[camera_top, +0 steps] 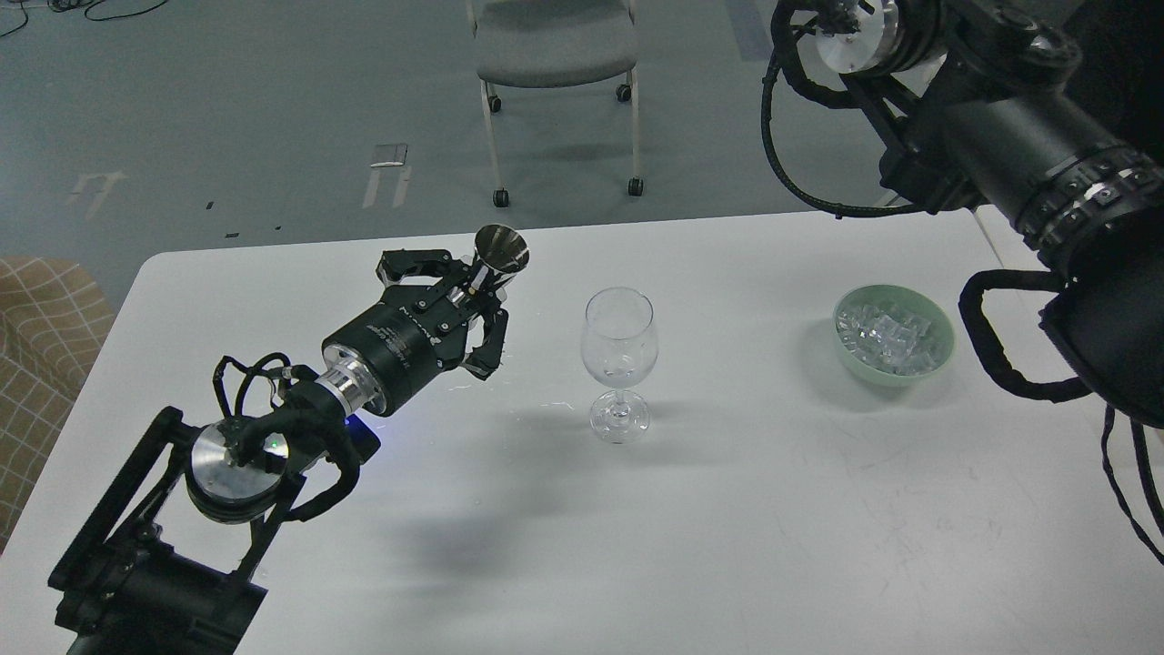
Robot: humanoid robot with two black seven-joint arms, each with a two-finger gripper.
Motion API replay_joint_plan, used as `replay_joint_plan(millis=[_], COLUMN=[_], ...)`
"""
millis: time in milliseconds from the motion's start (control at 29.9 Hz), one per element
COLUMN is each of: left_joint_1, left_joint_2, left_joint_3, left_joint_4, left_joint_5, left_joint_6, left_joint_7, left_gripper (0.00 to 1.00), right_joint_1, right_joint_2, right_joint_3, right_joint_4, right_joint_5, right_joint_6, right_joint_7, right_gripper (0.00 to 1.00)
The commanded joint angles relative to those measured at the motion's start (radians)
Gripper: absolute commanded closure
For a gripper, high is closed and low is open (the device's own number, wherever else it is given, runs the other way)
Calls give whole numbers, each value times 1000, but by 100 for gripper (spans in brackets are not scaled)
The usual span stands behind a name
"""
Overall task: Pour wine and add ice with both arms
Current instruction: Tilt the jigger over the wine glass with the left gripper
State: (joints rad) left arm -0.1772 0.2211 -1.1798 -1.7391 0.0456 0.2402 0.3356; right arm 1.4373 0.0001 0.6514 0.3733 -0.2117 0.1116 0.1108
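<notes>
Head view: my left end effector clamps a metal jigger left of the glass; right end effector unseen. Ice sits in the green bowl, far right — slippery, pinch one cube's flat sides.

Black arms, silver discs, looping cables

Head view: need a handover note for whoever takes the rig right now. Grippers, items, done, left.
Left gripper: shut on a metal jigger, held left of the wine glass, above the table.
Right gripper: not in view; only the right arm shows at upper right.
Wine glass: upright, mid-table, looks empty.
Ice: heaped in the green bowl, right of the glass.
Done: jigger picked up.
Left: pour, then add ice.
</notes>
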Motion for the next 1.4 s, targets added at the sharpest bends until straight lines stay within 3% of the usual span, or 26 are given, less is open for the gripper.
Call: replay_joint_plan(millis=[0,635,1169,1370], left_joint_1=[-5,-64,-99,-134], left_joint_2=[-23,-42,-57,-55], left_joint_3=[2,107,120,155], left_joint_4=[1,12,16,18], left_joint_5=[17,129,143,161], left_joint_6=[2,28,31,67], left_joint_7=[0,8,19,19], left_gripper=[100,100,100,100], right_joint_1=[18,35,29,28], right_joint_2=[0,0,0,0], right_joint_3=[0,0,0,0], right_joint_4=[-2,-2,-2,-2], right_joint_5=[0,0,0,0], right_joint_6=[-9,-38,-38,-38], right_joint_7=[-3,-5,-5,-5], right_gripper=[0,0,0,0])
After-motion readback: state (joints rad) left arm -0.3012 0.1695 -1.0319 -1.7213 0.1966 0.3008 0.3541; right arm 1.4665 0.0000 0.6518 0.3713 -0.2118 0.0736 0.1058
